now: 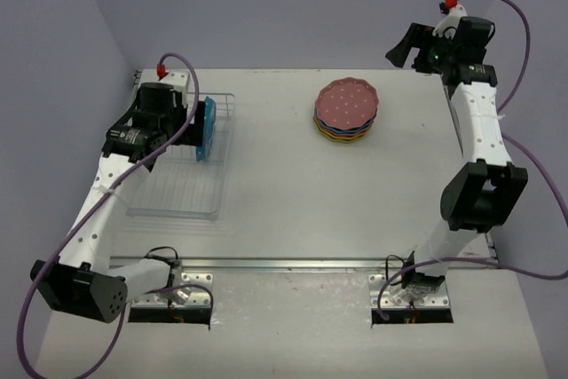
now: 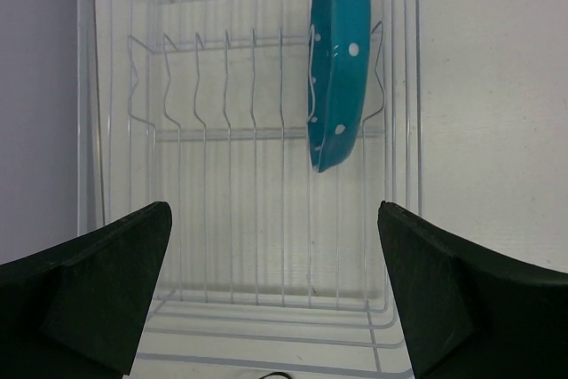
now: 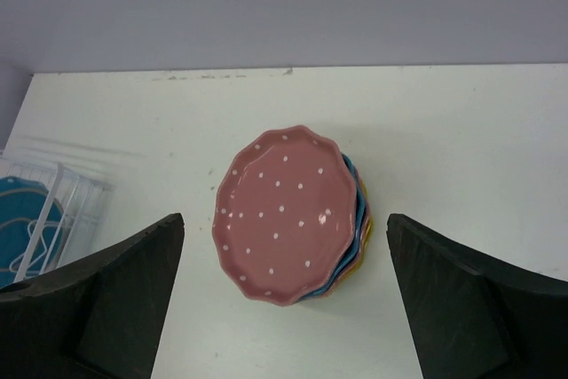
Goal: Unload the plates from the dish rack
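Note:
A silvery wire dish rack (image 1: pixel 182 185) (image 2: pixel 226 281) lies on the left of the table. One blue dotted plate (image 1: pixel 208 128) (image 2: pixel 335 64) stands on edge in a slot at its far end. My left gripper (image 1: pixel 182 126) (image 2: pixel 275 295) hovers open above the rack, near that plate, with nothing between its fingers. On the table's far middle, a stack of plates (image 1: pixel 346 110) (image 3: pixel 288 215) rests with a pink one on top, blue and orange edges below. My right gripper (image 1: pixel 410 44) (image 3: pixel 284 299) is open, raised above and to the right of the stack, holding nothing.
Purple cables loop from both arms. The back wall rises just behind the table's far edge (image 3: pixel 293 67). The rack's corner, with the blue plate in it, shows at the left edge of the right wrist view.

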Robot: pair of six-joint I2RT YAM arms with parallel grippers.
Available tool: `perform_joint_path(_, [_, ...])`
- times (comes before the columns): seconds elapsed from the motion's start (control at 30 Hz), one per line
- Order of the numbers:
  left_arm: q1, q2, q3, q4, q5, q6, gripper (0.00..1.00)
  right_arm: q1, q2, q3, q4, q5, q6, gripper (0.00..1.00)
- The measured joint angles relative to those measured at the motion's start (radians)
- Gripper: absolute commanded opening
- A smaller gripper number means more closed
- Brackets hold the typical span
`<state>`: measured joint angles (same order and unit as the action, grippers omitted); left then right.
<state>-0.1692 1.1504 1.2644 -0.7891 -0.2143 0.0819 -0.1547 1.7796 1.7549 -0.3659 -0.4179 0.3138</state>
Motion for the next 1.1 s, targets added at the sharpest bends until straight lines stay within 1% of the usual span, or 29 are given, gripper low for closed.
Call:
perform_joint_path(0.07, [0.025,0.044,0.000,-0.008,0.028,-0.019,0.97,0.000,-0.076,-0.089,-0.001,-0.008,-0.017,0.96])
perform_joint_path(0.13, [0.041,0.091,0.001,-0.015,0.053,-0.034,0.94,0.000,-0.134,-0.174,0.004,-0.018,-0.032,0.96])
perform_joint_path(0.27, [0.060,0.185,0.008,0.001,0.108,-0.046,0.89,0.001,-0.233,-0.376,0.023,-0.043,-0.055,0.96])
perform_joint_path(0.33, [0.064,0.225,0.011,0.017,0.128,-0.051,0.87,0.001,-0.263,-0.448,0.014,-0.053,-0.061,0.96])
perform_joint_path(0.4, [0.066,0.262,0.015,0.039,0.144,-0.056,0.86,0.001,-0.281,-0.495,0.000,-0.062,-0.067,0.96])
perform_joint_path(0.5, [0.066,0.309,0.018,0.077,0.157,-0.060,0.83,0.001,-0.284,-0.517,-0.001,-0.070,-0.072,0.96])
perform_joint_path(0.6, [0.066,0.350,0.019,0.120,0.157,-0.062,0.78,0.001,-0.284,-0.526,0.001,-0.084,-0.071,0.96])
perform_joint_path(0.73, [0.066,0.394,0.018,0.179,0.154,-0.076,0.59,0.001,-0.284,-0.531,0.013,-0.103,-0.061,0.96])
perform_joint_path(0.77, [0.066,0.406,0.018,0.193,0.152,-0.082,0.52,0.001,-0.284,-0.531,0.018,-0.109,-0.058,0.96])
perform_joint_path(0.87, [0.066,0.431,0.018,0.223,0.149,-0.087,0.39,0.001,-0.284,-0.533,0.023,-0.116,-0.053,0.96])
perform_joint_path(1.0, [0.066,0.447,0.020,0.236,0.161,-0.092,0.34,0.001,-0.284,-0.541,0.025,-0.117,-0.053,0.96])
perform_joint_path(1.1, [0.066,0.466,0.031,0.238,0.171,-0.095,0.27,0.001,-0.284,-0.548,0.025,-0.119,-0.053,0.95])
